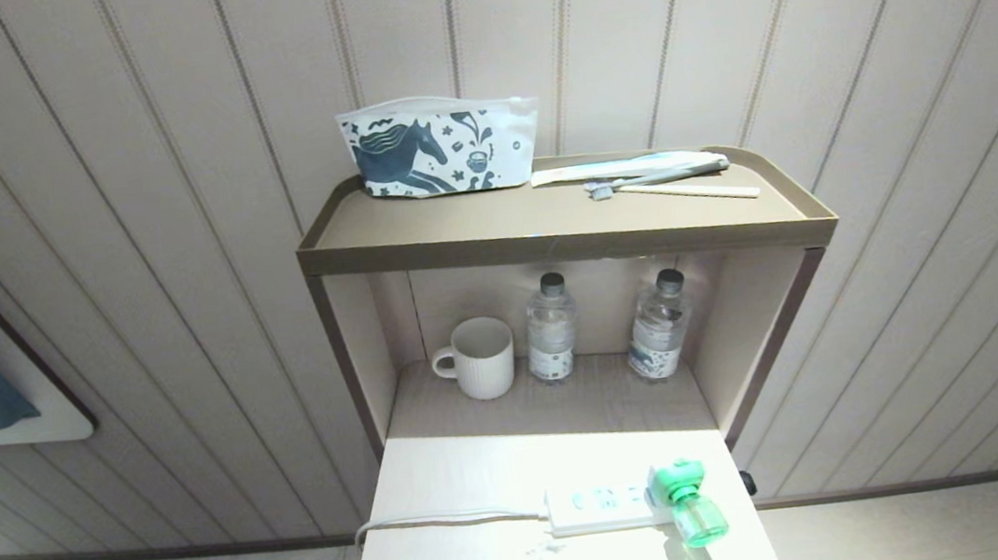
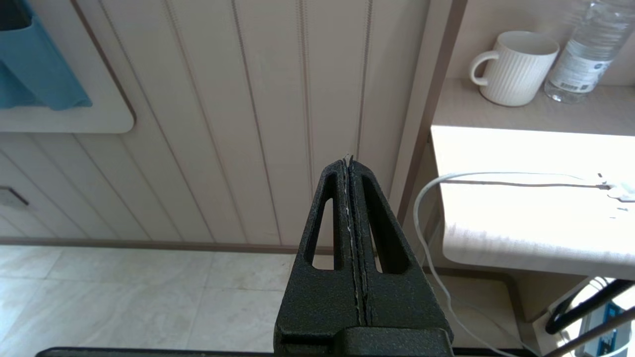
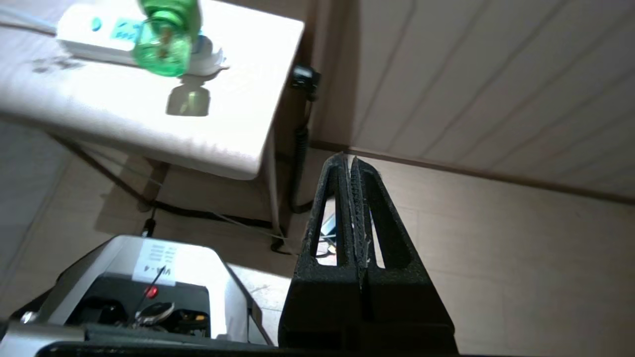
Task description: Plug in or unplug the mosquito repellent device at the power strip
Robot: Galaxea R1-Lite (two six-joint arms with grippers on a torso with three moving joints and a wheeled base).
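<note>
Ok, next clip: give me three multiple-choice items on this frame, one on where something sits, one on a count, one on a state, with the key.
1. Where is the green-bottled white mosquito repellent device?
A. On the top shelf beside the pouch
B. Plugged into the long white power strip at its end away from the cord
C. On the floor

2. How many clear plastic water bottles stand in the open cubby?
A. One
B. Two
C. Four

3. How are the right gripper fingers?
A. Shut, holding nothing
B. Wide open
C. Clamped on the device

Key: 1 B, the head view shows it seated on the strip's far-from-cord end. 2 B, one bottle stands next to the ribbed white mug and another further right. 3 A, the right wrist view shows the fingers pressed together over the floor, beside the table.
</note>
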